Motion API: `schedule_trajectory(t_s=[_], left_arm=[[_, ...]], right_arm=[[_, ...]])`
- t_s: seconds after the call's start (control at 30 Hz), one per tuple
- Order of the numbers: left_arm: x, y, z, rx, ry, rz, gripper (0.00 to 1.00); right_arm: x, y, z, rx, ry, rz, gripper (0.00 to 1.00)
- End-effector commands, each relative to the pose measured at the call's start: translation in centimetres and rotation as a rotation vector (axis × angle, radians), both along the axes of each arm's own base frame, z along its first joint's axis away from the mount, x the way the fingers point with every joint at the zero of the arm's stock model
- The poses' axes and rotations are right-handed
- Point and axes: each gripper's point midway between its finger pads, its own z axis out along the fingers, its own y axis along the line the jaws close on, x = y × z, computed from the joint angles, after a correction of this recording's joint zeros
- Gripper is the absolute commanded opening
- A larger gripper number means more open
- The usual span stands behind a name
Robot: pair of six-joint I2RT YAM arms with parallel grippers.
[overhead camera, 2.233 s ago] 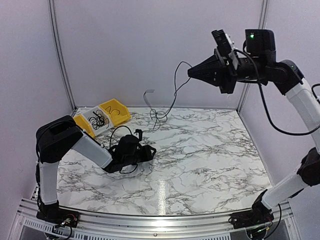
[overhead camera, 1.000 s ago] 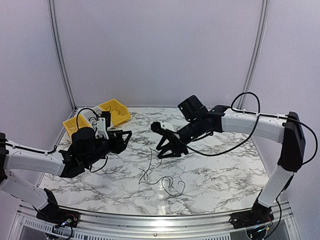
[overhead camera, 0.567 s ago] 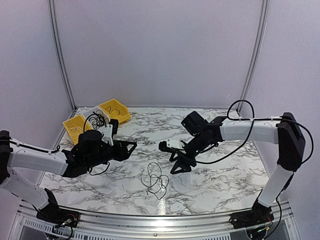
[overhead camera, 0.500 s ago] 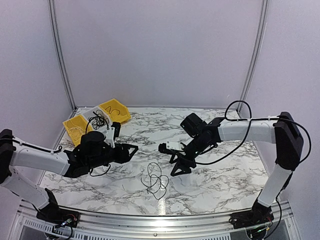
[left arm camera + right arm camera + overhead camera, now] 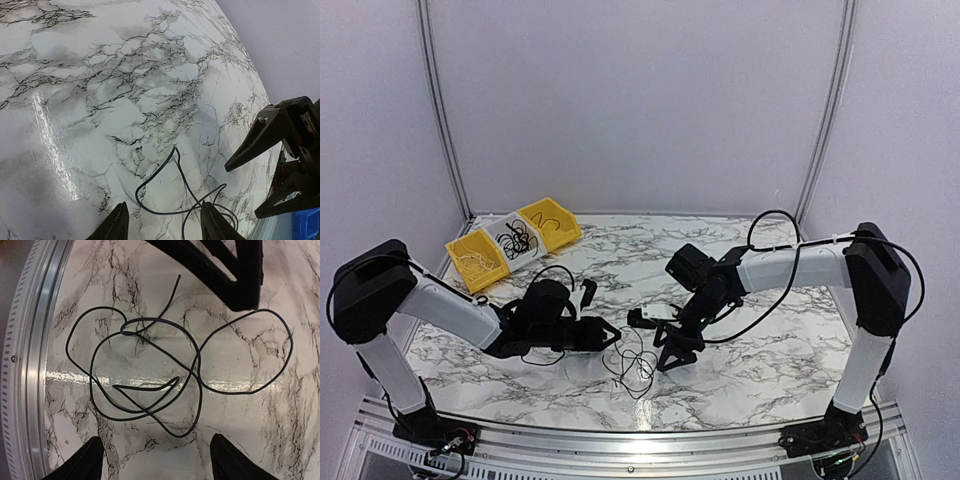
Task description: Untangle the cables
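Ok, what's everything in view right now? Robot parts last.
marble-patterned table: one, white with grey veins, under everything.
white plastic bin: one, white, back left.
yellow plastic bins: two, yellow, flanking the white bin.
tangled thin black cables: count unclear, black, inside the white bin.
thin black loose cable: one, black, looped on the table between the arms.
left arm: one, white and black, left of the loose cable, jaws open.
right arm: one, white and black, right of it, jaws open.

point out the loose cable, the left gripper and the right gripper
loose cable (image 5: 196, 357): right wrist view, wire mid-tangle
left gripper (image 5: 164, 214): left wrist view, between fingertips
right gripper (image 5: 155, 440): right wrist view, between fingertips
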Motion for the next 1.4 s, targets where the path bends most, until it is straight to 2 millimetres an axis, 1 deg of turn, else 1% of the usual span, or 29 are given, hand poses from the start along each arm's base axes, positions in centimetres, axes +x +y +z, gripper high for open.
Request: schedule_trajectory(t_s=[0.0,0.1,0.2,0.23,0.3,0.37,0.43,0.47,0.53,0.6,0.63,0.67,0.73,0.8,0.83,0.87,0.93,1.0,1.07,1.13,1.17,1.2,1.37], left_arm=[[1.1,-0.8,-0.1,0.012,-0.002,0.028,0.50],[2.0,-1.4,-0.7,0.059,-0.026,0.014,0.47],[2.3,-2.4,-2.0,0.109,-0.012,-0.035,0.42],[2.4,-2.6,-2.5,0.125,-0.004,-0.047,0.40],[2.4,-3.2,-2.8,0.134,0.008,-0.076,0.33],[2.5,-3.6,-2.6,0.134,0.018,-0.104,0.28],[2.7,-4.1,-1.7,0.146,0.009,-0.135,0.17],[3.0,-4.1,-1.2,0.165,-0.001,-0.145,0.11],[4.0,-3.5,0.2,0.235,-0.044,-0.139,0.01],[5.4,-2.9,2.9,0.297,-0.123,-0.130,0.00],[6.1,-2.0,4.7,0.340,-0.162,-0.111,0.00],[7.0,-1.5,7.0,0.357,-0.218,-0.095,0.00],[8.7,-0.4,13.1,0.377,-0.366,-0.042,0.00],[9.5,0.5,19.3,0.351,-0.505,0.017,0.00],[9.6,1.1,21.9,0.342,-0.564,0.045,0.00],[9.9,1.8,24.3,0.342,-0.613,0.075,0.00],[10.7,3.1,27.6,0.381,-0.690,0.137,0.00],[11.6,4.1,30.4,0.409,-0.744,0.189,0.00],[12.4,4.7,32.1,0.419,-0.771,0.212,0.00],[13.6,5.7,33.8,0.467,-0.802,0.249,0.00],[14.6,6.5,34.2,0.500,-0.806,0.282,0.00],[15.3,7.1,35.0,0.508,-0.817,0.308,0.00],[19.0,10.4,38.2,0.523,-0.838,0.445,0.00]], right_arm=[[0.9,0.9,1.5,0.030,-0.047,-0.001,0.73],[1.0,0.8,1.7,0.025,-0.060,-0.003,0.73],[1.5,0.7,2.2,0.027,-0.093,-0.013,0.73],[1.6,0.6,2.4,0.028,-0.106,-0.014,0.73],[2.1,0.4,2.7,0.029,-0.129,-0.026,0.73],[2.6,0.0,3.0,0.028,-0.148,-0.042,0.73],[3.5,-0.5,3.3,0.031,-0.161,-0.065,0.73],[3.9,-0.8,3.6,0.034,-0.169,-0.077,0.73],[4.9,-1.4,4.1,0.043,-0.184,-0.106,0.73],[5.9,-2.1,4.7,0.053,-0.200,-0.137,0.73],[6.3,-2.4,5.0,0.056,-0.209,-0.154,0.73],[6.7,-2.6,5.2,0.060,-0.217,-0.168,0.73],[7.4,-3.1,5.6,0.064,-0.238,-0.196,0.73],[7.8,-3.4,5.6,0.056,-0.260,-0.207,0.73],[7.9,-3.5,5.5,0.051,-0.268,-0.210,0.73],[7.9,-3.5,5.3,0.047,-0.270,-0.210,0.73],[7.9,-3.5,5.1,0.042,-0.268,-0.208,0.73],[7.7,-3.5,4.9,0.041,-0.256,-0.202,0.73],[7.6,-3.4,4.8,0.040,-0.249,-0.198,0.73],[7.6,-3.4,4.9,0.043,-0.250,-0.196,0.73],[7.6,-3.4,4.9,0.043,-0.249,-0.196,0.73],[7.5,-3.4,4.8,0.042,-0.249,-0.195,0.73],[7.5,-3.4,4.1,0.018,-0.260,-0.190,0.73]])
